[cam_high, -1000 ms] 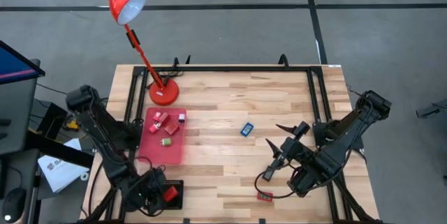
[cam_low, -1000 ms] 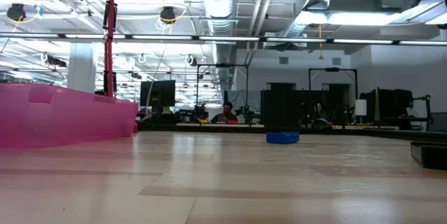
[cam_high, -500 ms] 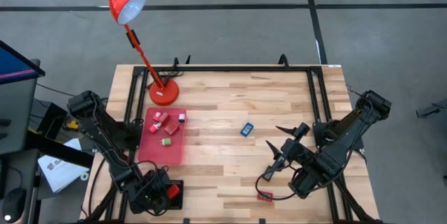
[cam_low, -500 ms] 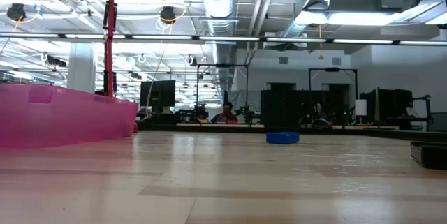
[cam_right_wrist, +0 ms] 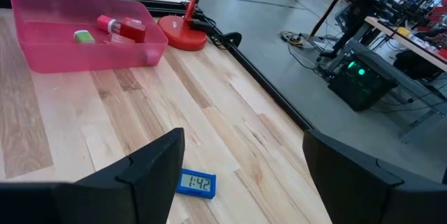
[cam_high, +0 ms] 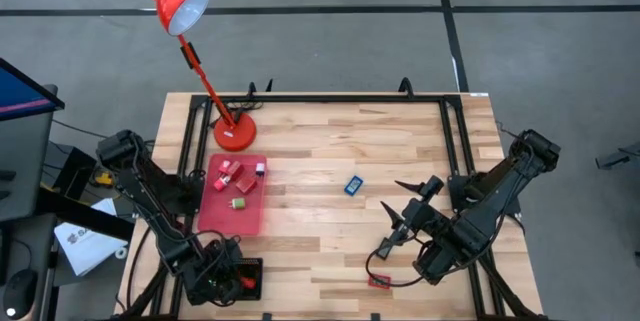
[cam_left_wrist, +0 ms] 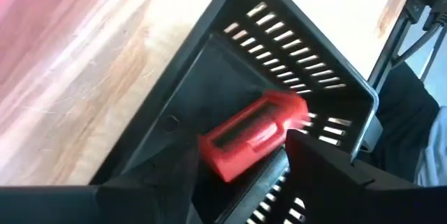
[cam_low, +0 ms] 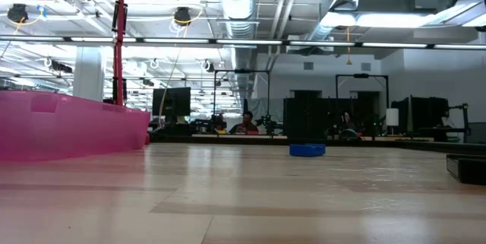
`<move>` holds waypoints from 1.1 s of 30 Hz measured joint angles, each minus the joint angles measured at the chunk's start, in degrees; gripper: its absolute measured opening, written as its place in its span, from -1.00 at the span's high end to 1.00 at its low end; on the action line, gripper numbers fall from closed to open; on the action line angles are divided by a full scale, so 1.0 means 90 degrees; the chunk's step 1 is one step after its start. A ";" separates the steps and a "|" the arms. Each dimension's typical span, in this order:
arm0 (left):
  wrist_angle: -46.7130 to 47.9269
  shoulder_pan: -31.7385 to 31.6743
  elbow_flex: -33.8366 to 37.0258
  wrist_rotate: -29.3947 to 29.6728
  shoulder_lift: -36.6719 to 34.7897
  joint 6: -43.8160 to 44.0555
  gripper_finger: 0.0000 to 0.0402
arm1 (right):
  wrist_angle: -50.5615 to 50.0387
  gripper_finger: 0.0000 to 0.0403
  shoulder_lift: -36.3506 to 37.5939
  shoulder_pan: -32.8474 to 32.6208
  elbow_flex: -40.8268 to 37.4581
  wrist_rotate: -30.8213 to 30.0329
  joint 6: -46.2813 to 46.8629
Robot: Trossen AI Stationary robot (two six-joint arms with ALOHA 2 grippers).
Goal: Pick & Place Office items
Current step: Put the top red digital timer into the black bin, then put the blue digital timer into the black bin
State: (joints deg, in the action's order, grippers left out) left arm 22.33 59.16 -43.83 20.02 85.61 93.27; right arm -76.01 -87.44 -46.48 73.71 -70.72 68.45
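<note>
My left gripper (cam_high: 230,277) points down into the black tray (cam_high: 251,265) at the table's near left corner. In the left wrist view a small red blocky piece (cam_left_wrist: 253,133) lies tilted on the tray's floor (cam_left_wrist: 209,70). My left gripper (cam_left_wrist: 241,160) is open, its fingertips standing on either side of the piece's near end. My right gripper (cam_high: 392,193) hangs open above the table's right half, with nothing between its fingers (cam_right_wrist: 241,155). A blue piece with a small display (cam_high: 353,185) (cam_right_wrist: 196,183) lies flat on the wood in front of it.
A pink tray (cam_high: 228,219) (cam_right_wrist: 49,49) on the left holds several small pieces. The red lamp's base (cam_high: 234,133) stands behind it. Another small red piece (cam_high: 378,281) lies by the near edge on the right. Bare wood lies between the trays and the blue piece.
My left gripper has tipped a little further down into the black tray. The red piece that showed beside it in the high view is now mostly covered by the gripper. My right arm has kept still.
</note>
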 joint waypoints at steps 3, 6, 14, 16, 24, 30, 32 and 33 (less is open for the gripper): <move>0.0147 -0.0004 0.0000 0.0050 -0.0128 -0.0094 -0.11 | 0.0000 -0.42 0.0000 0.0000 0.0000 0.0002 0.0000; 0.0214 -0.0034 0.0000 0.0416 -0.0440 -0.0431 -0.15 | 0.0002 -0.42 0.0000 0.0000 0.0000 0.0011 -0.0025; -0.0089 -0.0544 -0.0002 0.1279 -0.1752 -0.2596 -0.17 | -0.0035 -0.42 0.0002 -0.0007 0.0002 0.0046 -0.0288; -0.0476 -0.0803 -0.0003 0.1280 -0.1911 -0.3496 -0.18 | -0.0088 -0.42 0.0002 -0.0007 -0.0019 0.0046 -0.0312; -0.1511 -0.2288 -0.0005 -0.0050 -0.1360 -0.5665 -0.16 | -0.0236 -0.42 0.0002 -0.0005 -0.0696 0.0141 0.0057; -0.2862 -0.3451 -0.0002 -0.1026 -0.0332 -0.6654 -0.07 | -0.0326 -0.42 0.0002 -0.0042 -0.0930 0.0194 0.0168; -0.3705 -0.3824 -0.0002 -0.1357 -0.0027 -0.7102 -0.06 | -0.0358 -0.42 0.0010 -0.0085 -0.0930 0.0176 0.0165; -0.4053 -0.4008 -0.0013 -0.1548 0.0113 -0.7268 -0.06 | -0.0380 -0.42 0.0034 -0.0108 -0.0930 0.0165 0.0167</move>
State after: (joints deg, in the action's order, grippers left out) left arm -14.15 23.08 -43.95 6.09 86.63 27.87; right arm -79.43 -87.13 -47.45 65.34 -69.23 69.95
